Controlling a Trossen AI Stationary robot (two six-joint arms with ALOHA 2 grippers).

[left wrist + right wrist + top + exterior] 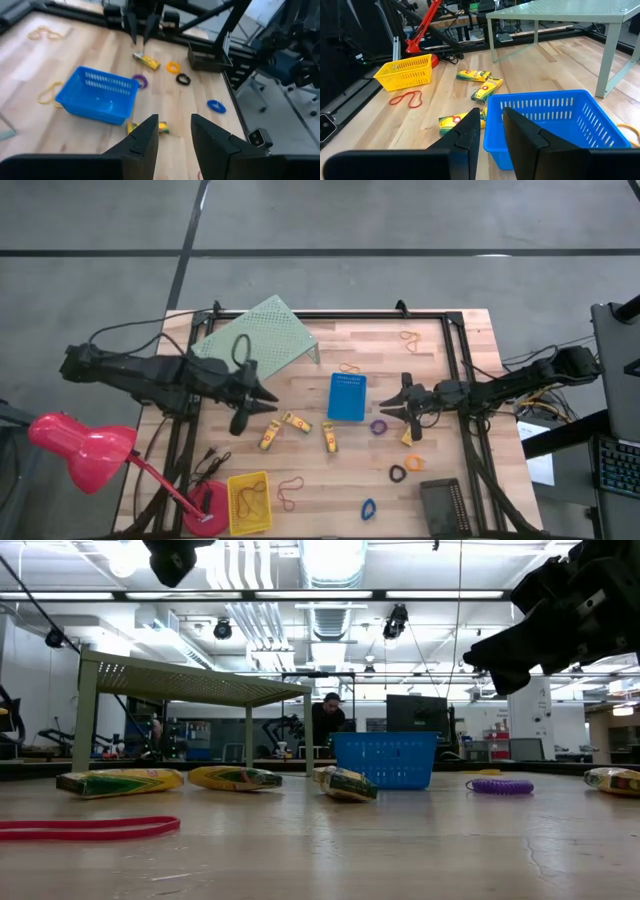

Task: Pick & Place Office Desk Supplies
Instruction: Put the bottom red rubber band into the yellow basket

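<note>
A pale butcher-block table [330, 470] on a grey floor carries my work. From above, my left gripper [266, 398] hovers with fingers slightly parted and empty, just past the green perforated riser [262, 335]; three yellow-gold pieces [297, 422] lie at its 4 o'clock. My right gripper [388, 407] hangs beside the blue bin [347, 396], narrowly open and empty, the purple ring [379, 426] at its 6 o'clock and a fourth yellow piece [412, 436] nearby. Black ring [398, 474], orange ring [414, 463] and blue ring [368, 508] sit nearer the front edge; tan rubber bands [410, 337] lie at the back. At table height, a red band [85, 828] lies in front, and a person [328, 718] stands far behind. My left wrist sees the bin [97, 95] ahead and left of parted fingers [143, 145]. My right wrist shows the yellow bin [405, 72] at 10 o'clock.
</note>
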